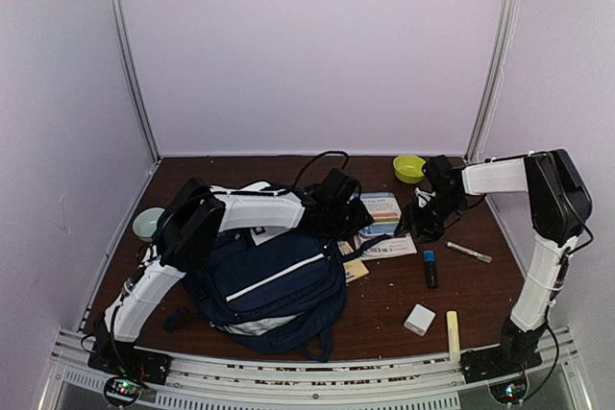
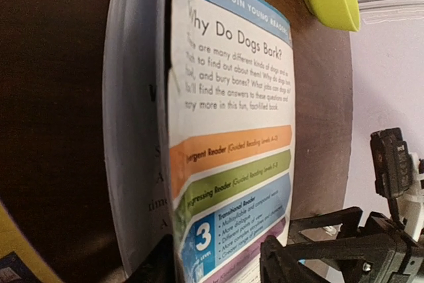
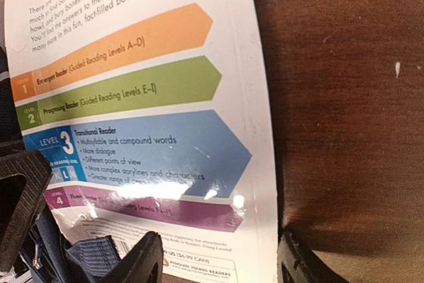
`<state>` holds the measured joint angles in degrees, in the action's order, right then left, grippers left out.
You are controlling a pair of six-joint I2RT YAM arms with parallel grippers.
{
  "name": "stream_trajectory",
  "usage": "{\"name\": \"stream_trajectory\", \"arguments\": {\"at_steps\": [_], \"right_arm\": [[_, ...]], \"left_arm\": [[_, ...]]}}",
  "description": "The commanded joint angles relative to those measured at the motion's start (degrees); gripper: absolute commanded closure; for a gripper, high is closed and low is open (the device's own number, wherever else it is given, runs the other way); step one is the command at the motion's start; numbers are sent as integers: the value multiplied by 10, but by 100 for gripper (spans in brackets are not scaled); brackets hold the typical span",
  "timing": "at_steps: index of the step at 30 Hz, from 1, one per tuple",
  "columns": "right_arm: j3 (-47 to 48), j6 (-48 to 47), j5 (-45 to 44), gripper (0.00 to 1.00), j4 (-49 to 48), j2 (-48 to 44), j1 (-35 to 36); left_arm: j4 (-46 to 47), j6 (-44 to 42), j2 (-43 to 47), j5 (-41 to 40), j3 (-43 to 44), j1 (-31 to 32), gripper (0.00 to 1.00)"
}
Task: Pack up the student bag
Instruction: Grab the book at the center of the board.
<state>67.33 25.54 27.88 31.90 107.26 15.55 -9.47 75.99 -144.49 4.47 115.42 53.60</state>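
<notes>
Far left, a small pale round bowl point(image 1: 147, 224) sits at the table edge. Next comes the student bag point(image 1: 269, 280), a big navy fabric backpack with a white stripe. It lies slumped on the near-left of the dark wooden table point(image 1: 480, 295), partly under the left arm. It looks soft and floppy, probably light, and likely to sag if lifted by one side. Best hold is a strap or the rim of its opening, though I can't make out the opening. At centre, the left gripper point(image 1: 336, 206) has its jaws parted over a thin glossy paperback reader point(image 1: 382, 223). The right gripper point(image 1: 423, 223) is also unclenched, straddling the book's other edge. I can't tell whether any pad touches. Only the top view shows the bag whole, plus the loose pens. Only the wrist views show the cover print and where the fingers sit.
</notes>
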Motion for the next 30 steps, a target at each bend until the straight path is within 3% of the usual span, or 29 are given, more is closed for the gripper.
{"name": "stream_trajectory", "arguments": {"at_steps": [1, 6, 10, 21, 30], "right_arm": [[-25, 10, 26, 42, -1, -15, 12], [-44, 12, 23, 42, -2, -49, 12], [-67, 16, 20, 43, -2, -88, 13], [-141, 34, -19, 40, 0, -229, 13], [-163, 40, -59, 32, 35, -369, 13]], "left_arm": [[92, -32, 4, 40, -20, 5, 61], [51, -77, 6, 25, -18, 21, 70], [53, -102, 4, 37, -5, 31, 100], [164, -181, 96, 114, -50, 45, 100], [130, -250, 201, 121, -50, 74, 100]]}}
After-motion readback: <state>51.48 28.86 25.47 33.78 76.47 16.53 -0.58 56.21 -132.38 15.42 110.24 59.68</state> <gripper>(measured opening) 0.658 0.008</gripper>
